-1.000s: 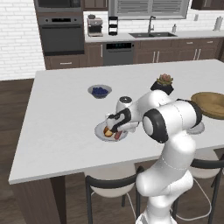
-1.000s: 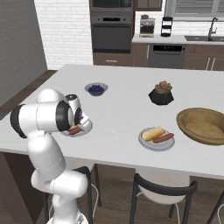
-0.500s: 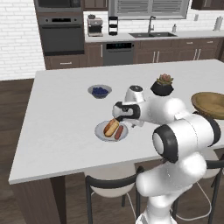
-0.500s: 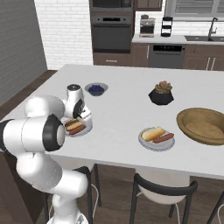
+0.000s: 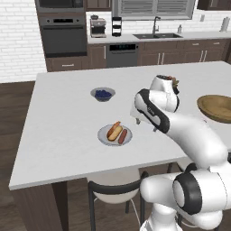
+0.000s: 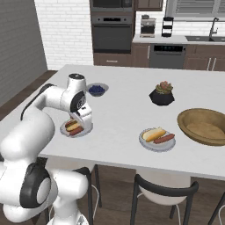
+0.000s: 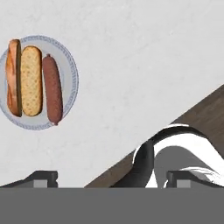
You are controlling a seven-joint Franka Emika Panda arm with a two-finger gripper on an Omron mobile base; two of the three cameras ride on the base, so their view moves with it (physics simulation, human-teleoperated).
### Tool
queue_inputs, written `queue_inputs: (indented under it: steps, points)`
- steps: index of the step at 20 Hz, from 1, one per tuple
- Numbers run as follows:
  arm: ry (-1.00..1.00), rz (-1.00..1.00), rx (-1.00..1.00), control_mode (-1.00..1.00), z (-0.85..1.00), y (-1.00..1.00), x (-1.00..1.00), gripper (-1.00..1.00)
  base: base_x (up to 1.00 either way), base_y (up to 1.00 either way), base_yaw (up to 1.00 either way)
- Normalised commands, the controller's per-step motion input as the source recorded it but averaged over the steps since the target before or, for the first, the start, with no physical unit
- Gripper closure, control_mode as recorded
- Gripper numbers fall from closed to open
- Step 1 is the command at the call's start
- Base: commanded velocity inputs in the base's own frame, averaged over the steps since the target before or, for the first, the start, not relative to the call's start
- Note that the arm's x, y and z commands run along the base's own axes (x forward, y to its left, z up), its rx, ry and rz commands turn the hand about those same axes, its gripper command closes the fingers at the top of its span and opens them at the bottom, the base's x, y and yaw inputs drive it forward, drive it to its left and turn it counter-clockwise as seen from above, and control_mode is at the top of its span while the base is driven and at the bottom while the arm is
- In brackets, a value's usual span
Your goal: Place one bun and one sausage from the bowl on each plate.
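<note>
Gripper [image 7: 111,177]: jaws stood wide apart, empty, above bare counter beside near plate [image 7: 70,65]. That plate held a bun [image 7: 30,81] and sausage [image 7: 52,89] side by side. Second plate [image 6: 147,143], likewise filled, lay just beside the wooden bowl [image 6: 204,127].

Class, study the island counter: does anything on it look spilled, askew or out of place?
Nothing stands out. Each plate holds one bun and one sausage lying neatly side by side, the wooden bowl looks empty and sits upright, and the berry bowl and plant pot stand undisturbed.
</note>
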Motion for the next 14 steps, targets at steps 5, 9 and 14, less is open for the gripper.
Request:
queue_inputs:
  steps: [5, 9, 14]
  points:
    - [0.40, -0.02, 0.00, -1.00, 0.70, -0.30, -0.76, -1.00, 0.00, 0.00, 0.00]
    - [0.23, -0.02, -0.02, -1.00, 0.10, -0.59, -0.77, -1.00, 0.00, 0.00, 0.00]
    - [0.15, -0.05, -0.06, -1.00, 0.00, -0.65, -0.67, -1.00, 0.00, 0.00, 0.00]
